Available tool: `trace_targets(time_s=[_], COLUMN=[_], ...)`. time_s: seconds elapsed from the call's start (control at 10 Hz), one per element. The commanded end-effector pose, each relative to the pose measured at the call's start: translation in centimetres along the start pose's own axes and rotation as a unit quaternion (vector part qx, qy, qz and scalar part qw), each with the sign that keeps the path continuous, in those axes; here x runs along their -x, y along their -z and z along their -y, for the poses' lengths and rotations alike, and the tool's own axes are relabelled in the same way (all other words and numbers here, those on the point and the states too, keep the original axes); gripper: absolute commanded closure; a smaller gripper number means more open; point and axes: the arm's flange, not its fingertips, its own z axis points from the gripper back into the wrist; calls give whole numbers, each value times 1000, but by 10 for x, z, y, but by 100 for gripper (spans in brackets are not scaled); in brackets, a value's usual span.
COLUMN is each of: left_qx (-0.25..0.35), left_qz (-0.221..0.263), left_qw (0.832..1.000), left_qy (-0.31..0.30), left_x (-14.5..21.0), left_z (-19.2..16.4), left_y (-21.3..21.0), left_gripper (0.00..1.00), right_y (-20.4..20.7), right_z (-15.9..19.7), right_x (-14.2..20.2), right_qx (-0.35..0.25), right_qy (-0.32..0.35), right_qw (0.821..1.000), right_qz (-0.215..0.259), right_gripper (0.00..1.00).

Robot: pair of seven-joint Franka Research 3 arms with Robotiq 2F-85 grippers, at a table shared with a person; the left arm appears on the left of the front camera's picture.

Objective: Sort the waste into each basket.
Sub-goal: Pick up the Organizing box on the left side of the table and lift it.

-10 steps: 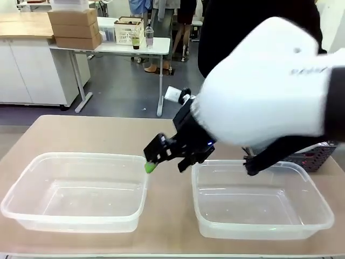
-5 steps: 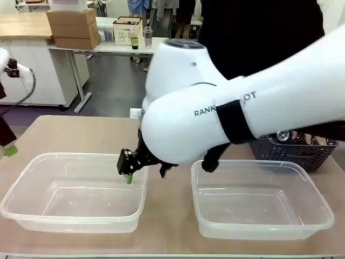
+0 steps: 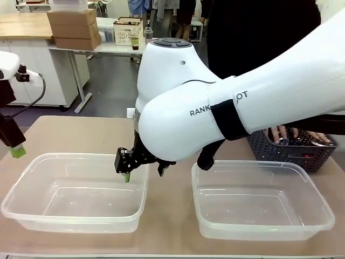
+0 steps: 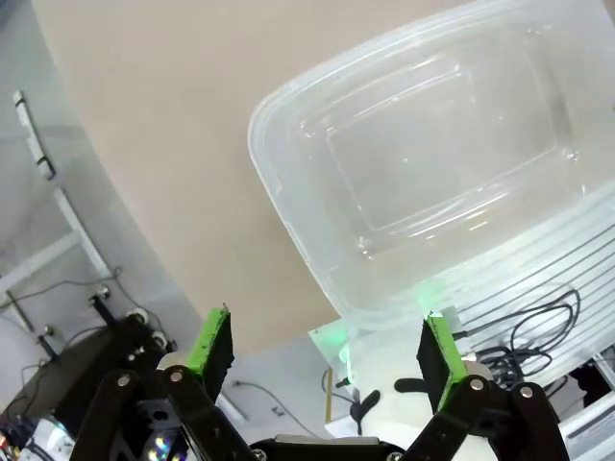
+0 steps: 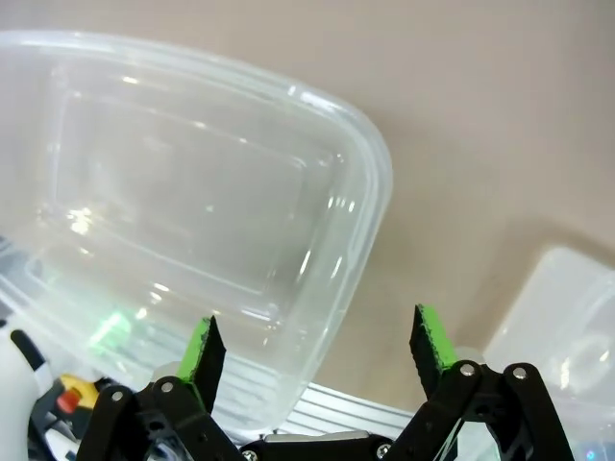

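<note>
Two tubs, left tub [image 3: 32, 213] and right tub [image 3: 319, 215], sit empty for sorting. Right gripper [image 3: 143, 173] over the left tub's rim and left gripper [image 4: 327, 344] off aside both gape, empty; the waste [image 3: 308, 140] apparently waits in the dark crate [image 3: 302, 157].

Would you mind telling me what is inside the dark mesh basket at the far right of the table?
A person's hand reaches into the dark mesh basket, beside a few items too small to identify. The right arm passes just above the basket's left end.
</note>
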Motion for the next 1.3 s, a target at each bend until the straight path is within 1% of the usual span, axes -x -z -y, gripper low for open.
trace_targets(time_s=[0.0,0.1,0.2,0.3,0.4,0.7,0.8,0.9,1.0,1.1,1.2], left_qx=[3,73,81,91,87,90,83,85,87,78,77], left_qz=[-6,-32,-48,-41,-44,-58,-56,-52,-44,-44,-34], left_qw=[1000,997,995,994,993,992,992,992,992,993,994], left_qy=[-2,-19,-43,-53,-62,-74,-80,-81,-82,-82,-73], left_x=[-3,-3,-3,-2,3,24,30,35,39,43,46], left_z=[-2,-20,-28,-29,-24,-5,-2,0,2,4,7], left_y=[5,53,96,124,147,190,202,209,211,210,209], left_gripper=[0,0,0,0,0,0,0,0,0,0,0], right_y=[-2,-2,-2,-2,-2,-2,0,12,22,28,33], right_z=[6,6,6,6,6,6,1,-5,-12,-16,-14], right_x=[5,5,5,5,5,5,0,-4,-8,-12,-16], right_qx=[-12,-12,-12,-12,-12,-12,0,15,20,26,27], right_qy=[-4,-4,-4,-4,-4,-4,0,-3,-1,19,48], right_qw=[1000,1000,1000,1000,1000,1000,1000,1000,999,999,998], right_qz=[2,2,2,2,2,2,1,-27,-34,-38,-44], right_gripper=[0,0,0,0,0,0,0,0,0,0,0])
